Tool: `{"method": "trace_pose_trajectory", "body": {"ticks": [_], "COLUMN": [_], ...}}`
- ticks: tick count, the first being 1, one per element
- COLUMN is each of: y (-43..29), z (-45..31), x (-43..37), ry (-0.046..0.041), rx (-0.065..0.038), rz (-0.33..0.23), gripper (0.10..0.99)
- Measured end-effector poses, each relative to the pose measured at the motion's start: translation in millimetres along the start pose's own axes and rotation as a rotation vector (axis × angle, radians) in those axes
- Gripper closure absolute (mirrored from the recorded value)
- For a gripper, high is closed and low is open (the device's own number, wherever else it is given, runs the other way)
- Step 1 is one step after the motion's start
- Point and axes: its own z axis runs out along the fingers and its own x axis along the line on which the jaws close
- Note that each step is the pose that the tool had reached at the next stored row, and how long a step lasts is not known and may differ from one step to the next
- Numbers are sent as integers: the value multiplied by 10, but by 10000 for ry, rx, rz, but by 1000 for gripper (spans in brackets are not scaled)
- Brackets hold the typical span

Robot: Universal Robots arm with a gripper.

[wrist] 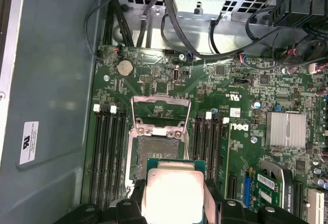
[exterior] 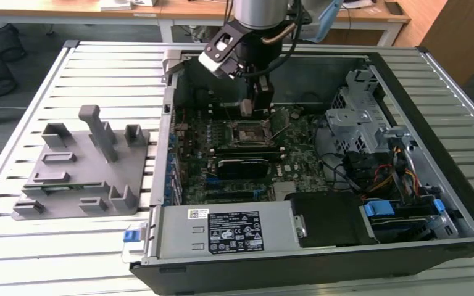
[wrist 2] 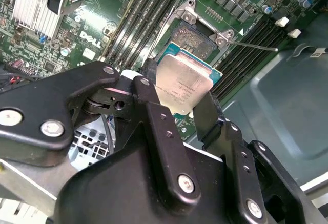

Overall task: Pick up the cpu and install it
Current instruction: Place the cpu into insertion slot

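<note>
The cpu (wrist 2: 184,83), a flat square chip with a silvery top and a green rim, hangs between the black fingers (wrist 2: 154,111) of my gripper (wrist 2: 179,101), which is shut on its two opposite edges. In the first wrist view the cpu (wrist: 173,190) hovers just short of the open socket (wrist: 156,149), whose metal load plate (wrist: 161,112) is swung up. In the exterior view my gripper (exterior: 258,106) is inside the open computer case, a little above and behind the socket (exterior: 249,132) on the green motherboard (exterior: 295,160).
Memory slots (wrist: 107,152) flank the socket on both sides. A silver heat sink (wrist: 285,129) and black cables (wrist: 205,44) lie nearby. The case holds a power supply (exterior: 220,231) and a drive cage (exterior: 357,117). A grey parts fixture (exterior: 81,166) sits at the exterior view's left.
</note>
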Motion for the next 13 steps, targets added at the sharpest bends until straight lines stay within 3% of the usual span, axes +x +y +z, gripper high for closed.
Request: {"method": "trace_pose_trajectory", "body": {"ticks": [13], "y": [-4], "z": [72], "x": [4], "ry": [-1], "rx": [1], "rz": [0], "gripper": [553]}}
